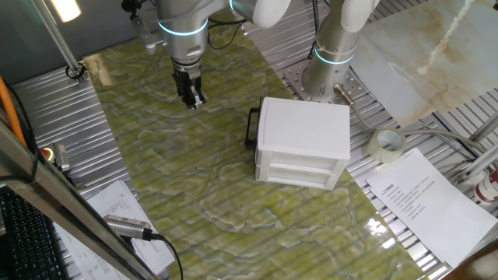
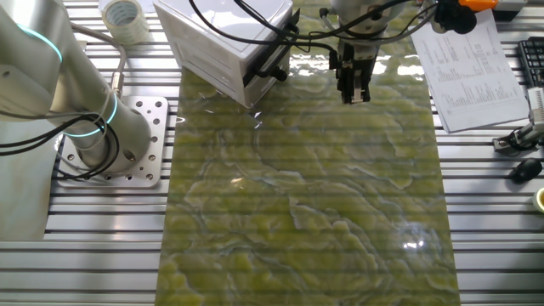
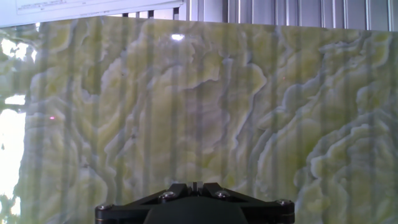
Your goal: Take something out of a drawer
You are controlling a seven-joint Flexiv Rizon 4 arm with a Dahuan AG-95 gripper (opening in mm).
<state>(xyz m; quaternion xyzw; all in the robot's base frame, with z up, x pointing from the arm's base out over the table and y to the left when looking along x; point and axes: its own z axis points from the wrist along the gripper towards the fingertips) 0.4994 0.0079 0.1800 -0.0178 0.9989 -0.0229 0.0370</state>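
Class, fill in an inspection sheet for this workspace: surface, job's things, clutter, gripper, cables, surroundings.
Surface: green marbled mat on a ribbed metal table.
Job's things: white cabinet, drawer with black handle closed; no cube seen.
Clutter: tape roll, printed sheets.
Gripper: gripper above the mat, beside the handle, holding nothing; jaw state unclear.
Cables: black cables hanging from the robot arm.
Surroundings: second arm base, keyboard.

White drawer (image 1: 268, 128) with black bar handle (image 1: 252, 128), shut flush in its cabinet.
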